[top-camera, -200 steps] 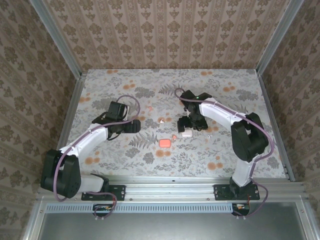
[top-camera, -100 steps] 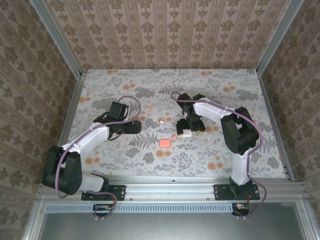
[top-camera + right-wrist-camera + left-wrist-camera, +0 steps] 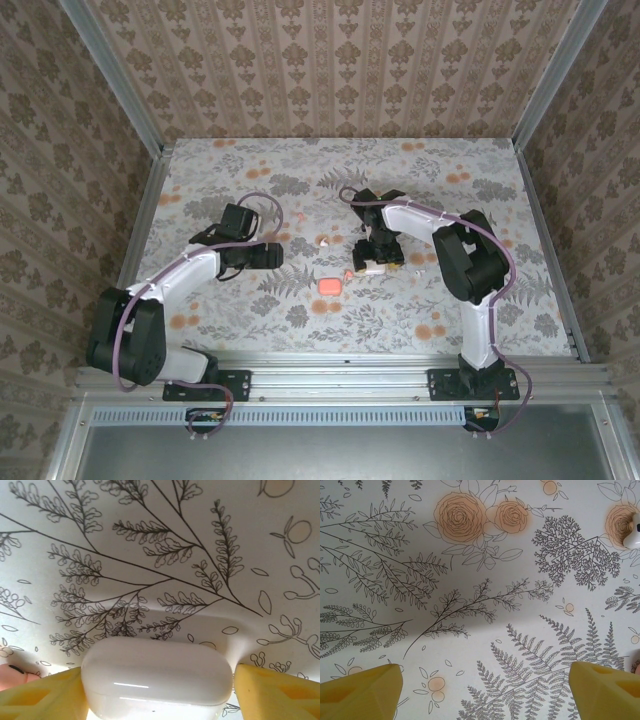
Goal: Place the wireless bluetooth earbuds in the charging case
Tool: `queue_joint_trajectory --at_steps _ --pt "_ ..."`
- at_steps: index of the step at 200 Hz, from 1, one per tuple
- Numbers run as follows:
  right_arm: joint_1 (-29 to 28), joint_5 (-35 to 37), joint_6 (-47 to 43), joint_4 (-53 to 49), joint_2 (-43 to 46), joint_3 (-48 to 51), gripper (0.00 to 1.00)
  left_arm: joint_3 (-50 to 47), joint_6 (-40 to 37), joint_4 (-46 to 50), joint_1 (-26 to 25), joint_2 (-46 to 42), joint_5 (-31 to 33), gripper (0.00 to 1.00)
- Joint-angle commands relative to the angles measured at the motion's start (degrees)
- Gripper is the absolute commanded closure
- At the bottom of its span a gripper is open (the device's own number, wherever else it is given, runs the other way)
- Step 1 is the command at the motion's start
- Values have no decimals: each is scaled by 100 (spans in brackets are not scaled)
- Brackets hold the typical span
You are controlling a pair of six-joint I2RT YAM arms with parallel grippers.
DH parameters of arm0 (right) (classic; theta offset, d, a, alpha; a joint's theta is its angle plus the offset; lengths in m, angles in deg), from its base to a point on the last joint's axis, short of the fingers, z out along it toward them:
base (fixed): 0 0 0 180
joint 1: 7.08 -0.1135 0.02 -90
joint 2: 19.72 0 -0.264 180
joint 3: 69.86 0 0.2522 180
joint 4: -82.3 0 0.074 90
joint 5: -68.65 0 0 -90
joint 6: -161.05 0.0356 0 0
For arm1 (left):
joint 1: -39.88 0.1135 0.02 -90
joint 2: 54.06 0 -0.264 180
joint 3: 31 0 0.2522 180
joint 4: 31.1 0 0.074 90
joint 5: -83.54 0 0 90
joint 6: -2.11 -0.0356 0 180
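White charging case (image 3: 157, 672) between jaws of closing right end effector (image 3: 159, 692), left end effector (image 3: 485, 686) spread apart

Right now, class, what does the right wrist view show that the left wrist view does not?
Right wrist, not left: a white rounded plastic case between the yellow jaws, a coral-pink plastic bud at the left edge. Left wrist, not right: a white plastic bud at the right edge, jaws apart on nothing. Both: the floral-printed table cover.

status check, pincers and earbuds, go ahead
Left pincer open, empty. Right pincer straddling white case, grip unconfirmed. White earbud and pink earbud loose on table, pink one close beside right pincer.
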Motion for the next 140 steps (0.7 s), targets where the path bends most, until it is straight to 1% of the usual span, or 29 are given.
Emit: queue_joint_trajectory --at_steps 1,24,40,62,78,89,109,115,118,140 --pt "-3 -29 -21 35 -129 -134 30 95 84 111 -48 50 -52 13" --pt "-14 25 -12 42 -87 -106 37 112 85 124 -57 49 -50 13" --pt "-12 67 27 138 74 -6 39 119 42 113 -74 39 -76 14" --pt "-14 176 111 413 484 221 41 87 -52 -20 -134 -48 -176 15" --pt "-16 178 186 773 928 512 42 -9 -170 -281 -197 -180 -390 17" --pt "-17 76 278 1138 1276 803 42 -104 -289 -559 -247 -301 -593 19" --pt "-19 -395 609 2125 1972 1490 43 -425 -451 -1282 -314 -562 -942 21" --pt "-22 -597 734 2570 2161 1708 43 -553 -499 -1565 -312 -664 -1026 21" --pt "-19 -704 796 2765 2256 1821 43 -623 -510 -1729 -478 -713 -1076 22" --pt "-16 -1341 1317 4029 2822 2506 44 -1281 -714 -3063 -698 -1075 -1381 24"
